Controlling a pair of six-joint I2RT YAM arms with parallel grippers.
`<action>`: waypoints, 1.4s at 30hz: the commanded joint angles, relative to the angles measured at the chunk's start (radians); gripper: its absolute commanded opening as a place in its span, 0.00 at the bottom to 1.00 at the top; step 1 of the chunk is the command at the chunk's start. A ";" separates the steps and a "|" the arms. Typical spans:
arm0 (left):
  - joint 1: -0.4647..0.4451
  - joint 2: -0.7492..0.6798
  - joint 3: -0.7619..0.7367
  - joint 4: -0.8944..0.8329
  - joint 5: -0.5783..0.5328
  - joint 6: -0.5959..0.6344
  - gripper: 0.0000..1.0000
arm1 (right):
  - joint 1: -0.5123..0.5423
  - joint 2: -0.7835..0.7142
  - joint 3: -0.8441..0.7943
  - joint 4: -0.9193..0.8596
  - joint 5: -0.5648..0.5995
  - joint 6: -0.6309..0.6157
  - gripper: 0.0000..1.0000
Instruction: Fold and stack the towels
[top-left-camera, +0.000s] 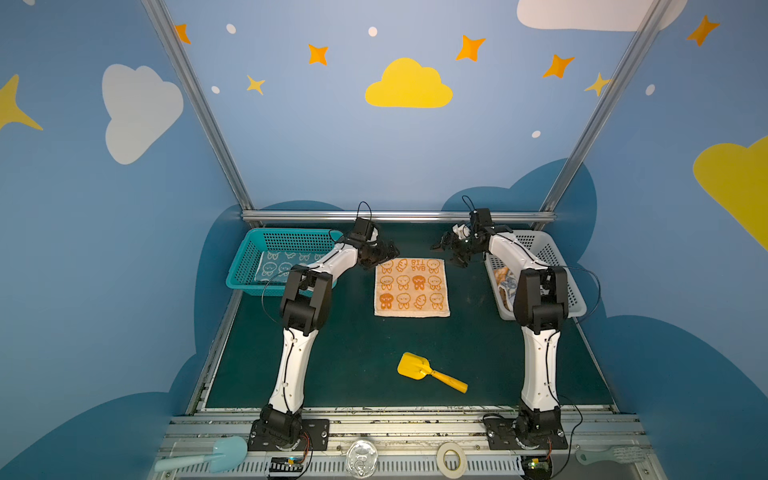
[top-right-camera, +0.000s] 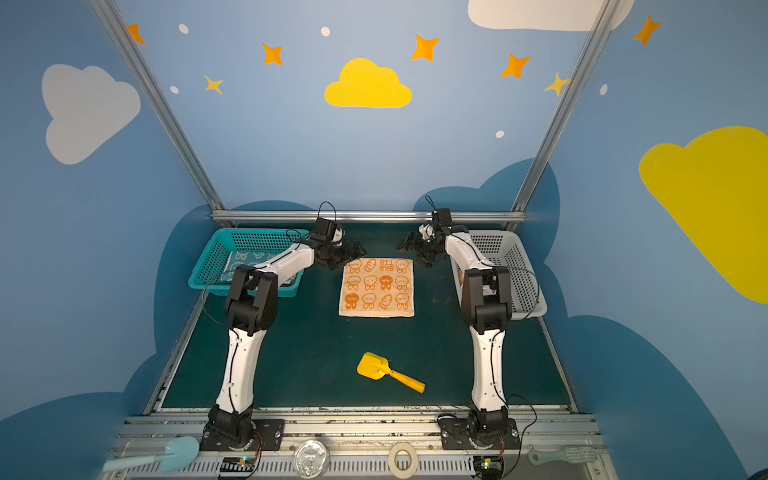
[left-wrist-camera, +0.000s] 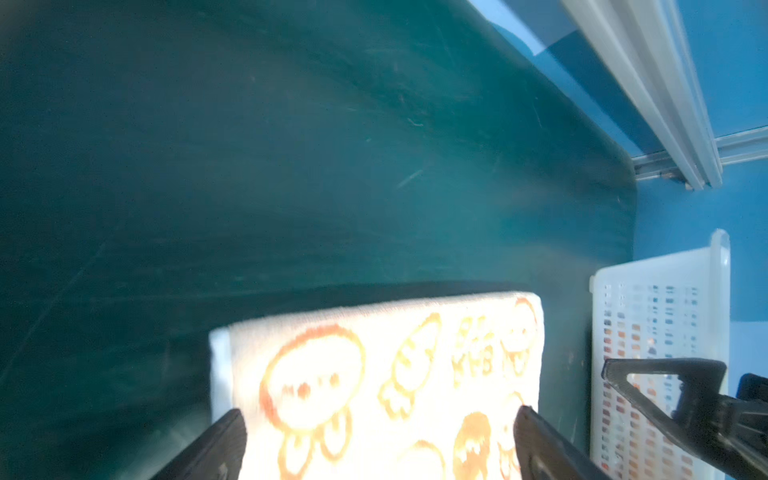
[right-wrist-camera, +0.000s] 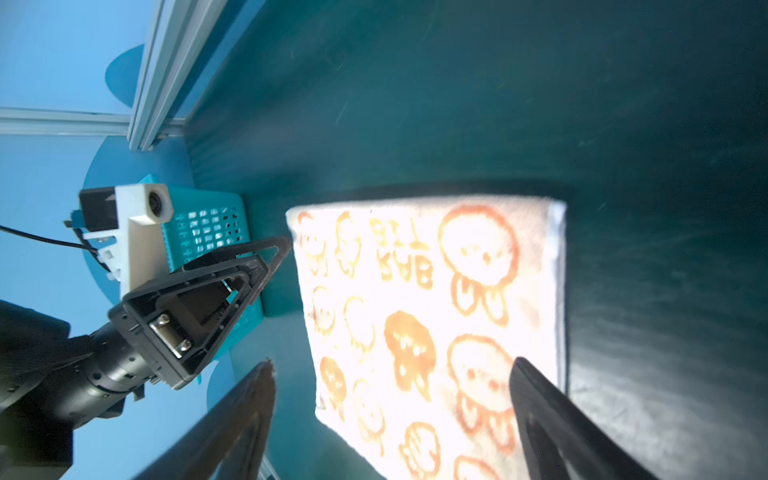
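My left arm covers the right part of the teal basket (top-left-camera: 249, 266) at the far left of the table (top-left-camera: 353, 353). Only part of the blue towel (top-left-camera: 276, 266) lying inside shows. My right arm hides much of the white basket (top-left-camera: 552, 257) at the far right. The crumpled towels (top-left-camera: 505, 284) in it are a scrap of orange and blue that I cannot sort out.

The orange towel (top-left-camera: 411, 286) lies flat in the middle, its edges square with the table. It is nearly square, so I cannot name a long axis. Its lettering reads upside down from the near side. Both wrist views blur it, wash it out and cut off its near part.

My left gripper (top-left-camera: 384, 253) hovers at its far left corner, jaws spread wide and empty. My right gripper (top-left-camera: 449, 254) hangs by the far right corner, also wide apart and holding nothing.
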 joint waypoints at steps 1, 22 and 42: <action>-0.021 -0.102 -0.058 0.001 0.003 0.022 0.99 | 0.014 -0.021 -0.049 0.011 -0.013 -0.001 0.88; -0.116 -0.257 -0.520 0.188 -0.008 -0.044 0.99 | 0.099 -0.046 -0.265 0.023 0.033 0.006 0.88; -0.172 -0.406 -0.718 0.216 -0.084 -0.048 0.99 | 0.140 -0.272 -0.689 0.148 0.081 0.039 0.88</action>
